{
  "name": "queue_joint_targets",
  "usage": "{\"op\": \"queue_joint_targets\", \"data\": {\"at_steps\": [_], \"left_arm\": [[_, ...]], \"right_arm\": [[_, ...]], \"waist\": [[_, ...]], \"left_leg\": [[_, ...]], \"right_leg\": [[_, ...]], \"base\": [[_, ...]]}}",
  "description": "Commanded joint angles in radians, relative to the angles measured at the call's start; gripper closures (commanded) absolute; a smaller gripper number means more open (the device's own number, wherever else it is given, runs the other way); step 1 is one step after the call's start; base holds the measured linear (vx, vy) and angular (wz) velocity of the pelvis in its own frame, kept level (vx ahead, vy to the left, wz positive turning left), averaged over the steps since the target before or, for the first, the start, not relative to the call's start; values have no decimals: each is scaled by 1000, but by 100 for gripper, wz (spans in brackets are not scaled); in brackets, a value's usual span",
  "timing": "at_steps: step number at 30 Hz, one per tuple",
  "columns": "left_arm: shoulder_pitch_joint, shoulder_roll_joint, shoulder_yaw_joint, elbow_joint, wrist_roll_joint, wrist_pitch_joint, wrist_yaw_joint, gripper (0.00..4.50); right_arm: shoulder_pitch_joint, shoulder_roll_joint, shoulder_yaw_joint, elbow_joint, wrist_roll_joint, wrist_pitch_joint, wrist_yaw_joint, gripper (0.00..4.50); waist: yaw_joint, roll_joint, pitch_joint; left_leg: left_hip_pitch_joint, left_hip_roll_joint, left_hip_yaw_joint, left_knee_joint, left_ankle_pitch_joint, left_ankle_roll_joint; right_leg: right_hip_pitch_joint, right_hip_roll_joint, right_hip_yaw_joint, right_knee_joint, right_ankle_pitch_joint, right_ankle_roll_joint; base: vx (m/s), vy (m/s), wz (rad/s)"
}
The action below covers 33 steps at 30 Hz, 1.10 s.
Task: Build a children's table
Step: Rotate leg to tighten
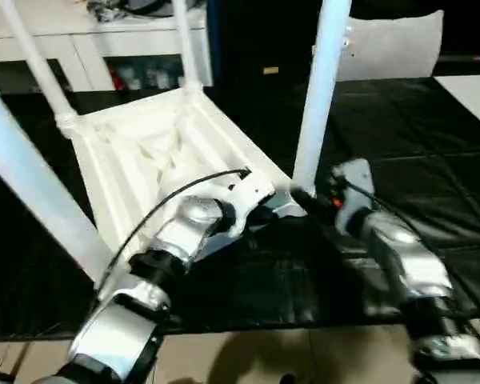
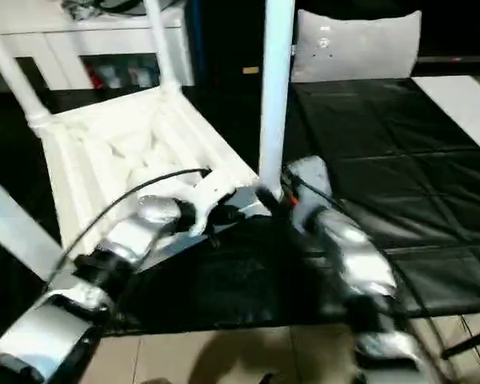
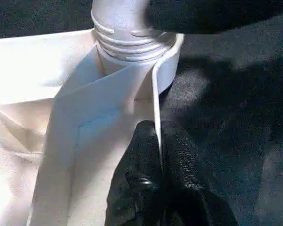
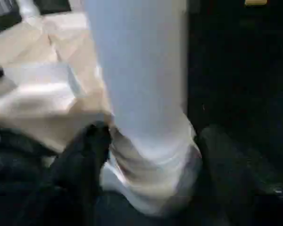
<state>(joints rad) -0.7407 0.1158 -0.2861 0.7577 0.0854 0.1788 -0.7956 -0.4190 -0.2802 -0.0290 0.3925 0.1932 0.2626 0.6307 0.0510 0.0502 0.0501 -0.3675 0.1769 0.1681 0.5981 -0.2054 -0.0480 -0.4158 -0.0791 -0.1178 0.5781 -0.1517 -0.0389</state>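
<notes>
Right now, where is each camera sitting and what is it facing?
Head eyes: look down over both silver forearms at the upturned table top on the black surface.
Left wrist: the left tool pinches the top's rim beside a corner socket.
Right wrist: the right tool flanks a leg's base.
Shared: that near-corner leg.

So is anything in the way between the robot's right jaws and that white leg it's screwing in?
No, nothing visible is in the way. The right gripper has its black fingers on either side of the leg, right at its base, where it stands in the corner socket of the upturned table top.
</notes>
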Motion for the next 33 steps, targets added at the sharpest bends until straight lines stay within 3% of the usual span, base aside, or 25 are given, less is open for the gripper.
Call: {"op": "queue_joint_targets", "data": {"at_steps": [1,5,11,13,14,15,18,19,20,21,26,33], "left_arm": [[-2,26,-6,-37,-6,-83,-78,450],[17,94,-64,-37,-4,-200,-253,450],[22,154,-132,-18,12,-299,-427,450],[23,161,-140,-22,8,-309,-469,450],[24,171,-151,-31,3,-315,-519,450],[23,179,-159,-36,-1,-327,-554,450],[20,192,-175,-38,-1,-349,-602,450],[16,201,-189,-36,5,-365,-628,450],[15,204,-193,-38,6,-371,-638,450],[14,204,-194,-38,7,-377,-641,450],[10,204,-191,-30,16,-392,-640,450],[11,203,-181,-27,3,-386,-653,450]], "right_arm": [[12,-44,19,-56,17,-20,105,75],[54,-171,55,-119,55,-20,325,52],[58,-236,96,-123,62,-78,484,52],[56,-245,106,-125,69,-84,527,52],[53,-256,120,-130,80,-83,578,80],[52,-263,132,-137,90,-80,611,80],[50,-273,153,-153,107,-64,665,100],[49,-280,180,-167,112,-44,710,125],[49,-283,194,-175,113,-33,729,131],[49,-284,201,-179,112,-29,737,134],[42,-278,211,-169,118,-16,758,177],[43,-282,215,-184,145,31,786,234]], "waist": [[9,-15,-76],[20,-13,-76],[48,-8,-79],[55,-13,-80],[62,-11,-80],[66,-15,-80],[71,-14,-80],[72,-13,-80],[73,-22,-79],[77,-17,-78],[85,-19,-78],[87,-20,-80]], "left_leg": [[-2,42,-12,-51,-71,153],[1,47,-14,-52,-81,154],[8,57,-12,-51,-80,140],[7,58,-12,-51,-75,140],[9,59,-11,-51,-72,141],[8,60,-12,-51,-72,146],[6,62,-13,-50,-64,150],[7,61,-13,-50,-67,148],[6,61,-12,-52,-75,148],[6,61,-13,-53,-80,142],[10,62,-12,-55,-91,110],[6,59,-11,-52,-68,116]], "right_leg": [[83,-74,50,-71,-239,-162],[80,-74,51,-69,-244,-155],[71,-79,55,-59,-206,-181],[72,-79,56,-54,-195,-186],[70,-80,57,-53,-190,-190],[72,-81,57,-52,-184,-194],[71,-83,58,-48,-171,-198],[72,-83,57,-49,-176,-197],[73,-83,57,-51,-194,-190],[71,-84,57,-52,-220,-183],[69,-85,59,-58,-264,-163],[72,-84,57,-53,-235,-164]], "base": [[0,0,0],[0,0,0],[0,0,0],[0,0,0],[0,0,0],[0,0,0],[0,0,0],[0,0,0],[0,0,0],[0,0,0],[0,0,0],[0,0,0]]}}
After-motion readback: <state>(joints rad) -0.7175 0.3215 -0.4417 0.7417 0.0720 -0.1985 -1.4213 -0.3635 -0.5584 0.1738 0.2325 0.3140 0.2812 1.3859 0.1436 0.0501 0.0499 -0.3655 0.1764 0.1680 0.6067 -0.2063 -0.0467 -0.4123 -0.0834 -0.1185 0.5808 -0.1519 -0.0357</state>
